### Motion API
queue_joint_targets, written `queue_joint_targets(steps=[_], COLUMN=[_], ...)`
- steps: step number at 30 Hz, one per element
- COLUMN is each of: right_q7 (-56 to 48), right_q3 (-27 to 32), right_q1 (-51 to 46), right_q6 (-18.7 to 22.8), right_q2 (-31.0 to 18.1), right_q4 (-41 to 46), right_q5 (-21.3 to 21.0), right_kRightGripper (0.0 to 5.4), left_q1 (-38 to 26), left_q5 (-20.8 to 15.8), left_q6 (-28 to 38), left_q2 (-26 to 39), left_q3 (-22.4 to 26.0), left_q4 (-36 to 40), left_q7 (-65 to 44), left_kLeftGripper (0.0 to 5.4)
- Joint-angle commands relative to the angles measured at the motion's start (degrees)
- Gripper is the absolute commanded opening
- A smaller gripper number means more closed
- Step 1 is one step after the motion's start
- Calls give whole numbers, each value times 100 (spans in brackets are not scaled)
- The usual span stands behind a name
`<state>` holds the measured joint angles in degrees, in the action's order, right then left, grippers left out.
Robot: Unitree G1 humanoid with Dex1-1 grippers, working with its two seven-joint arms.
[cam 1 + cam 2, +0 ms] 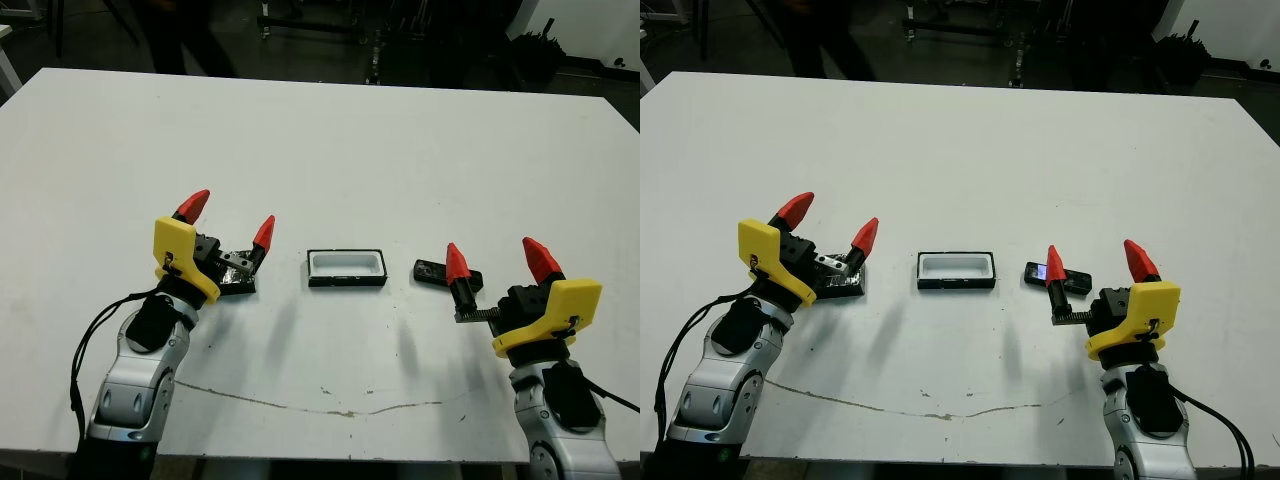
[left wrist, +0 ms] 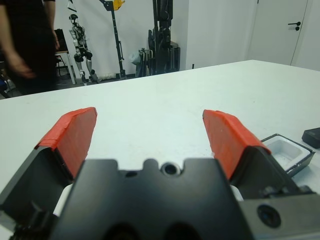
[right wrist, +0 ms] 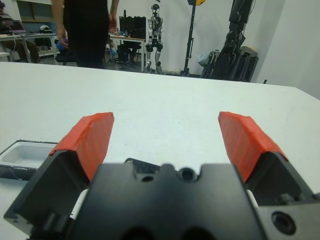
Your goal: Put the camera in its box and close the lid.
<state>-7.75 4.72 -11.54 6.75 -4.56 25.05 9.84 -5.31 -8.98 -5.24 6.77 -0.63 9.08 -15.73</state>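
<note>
- The box (image 1: pixel 346 268) is seen lying open near the middle of the white table (image 1: pixel 330 140), its white lining facing up and bare table on all four sides of it.
- The camera (image 1: pixel 432 271) is found flat on the table on the box's right, apart from it, with a strip of bare surface between the two.
- The lid (image 1: pixel 237 275) is seen on the box's left, also apart from it, and partly hidden by the left gripper.
- The left gripper (image 1: pixel 228 224) is held with its fingers spread wide above the lid; nothing is gripped.
- The right gripper (image 1: pixel 497 258) is likewise spread wide and empty, one fingertip (image 1: pixel 456 262) over the camera's near end.
- A broad stretch of bare table is left beyond the three things, up to the far edge.
- A person (image 3: pixel 87 30) in dark clothing is seen standing beyond that far edge.
</note>
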Motion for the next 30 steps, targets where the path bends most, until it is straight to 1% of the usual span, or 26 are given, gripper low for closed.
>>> queue_joint_targets(steps=[1, 7, 10, 12, 14, 18, 19, 21, 23, 24, 26, 30], right_q7=[8, -47, -119, -358, -765, -1739, -1956, -2394, -2874, -3219, -3923, -5265], right_q3=[18, 45, 190, 402, 707, 1166, 1235, 1279, 1243, 1166, 926, 324], right_q1=[47, 60, 117, 238, 457, 1053, 1210, 1529, 1872, 2095, 2564, 3572], right_q6=[44, 110, 183, 251, 389, 788, 853, 946, 1160, 1141, 918, 462], right_q2=[-30, -86, -211, -497, -944, -2087, -2312, -2790, -3274, -3498, -3819, -4119], right_q4=[-23, -50, -19, -8, -57, -317, -416, -647, -934, -1214, -1870, -3372], right_q5=[25, 93, 192, 348, 657, 1169, 1283, 1366, 1481, 1501, 1430, 1199], right_kRightGripper=[540, 540, 540, 540, 540, 540, 540, 540, 540, 540, 540, 540], left_q1=[-4, -30, -48, -55, -60, -49, -47, -49, -44, -38, -32, -25], left_q5=[22, 19, 13, -1, -13, 27, 32, 31, 40, 53, 49, 38], left_q6=[-87, -79, -78, -98, -87, -133, -135, -131, -118, -118, -128, -152], left_q2=[40, 52, 54, 45, 44, 42, 40, 44, 50, 56, 58, 37], left_q3=[0, -20, -25, -21, -10, -21, -26, -31, -35, -38, -36, -31], left_q4=[43, 22, 23, 44, 39, 74, 75, 69, 68, 73, 77, 76], left_q7=[33, -8, -17, -6, -6, 43, 46, 40, 40, 48, 49, 72], left_kLeftGripper=[538, 538, 538, 538, 538, 538, 538, 538, 538, 538, 538, 538])
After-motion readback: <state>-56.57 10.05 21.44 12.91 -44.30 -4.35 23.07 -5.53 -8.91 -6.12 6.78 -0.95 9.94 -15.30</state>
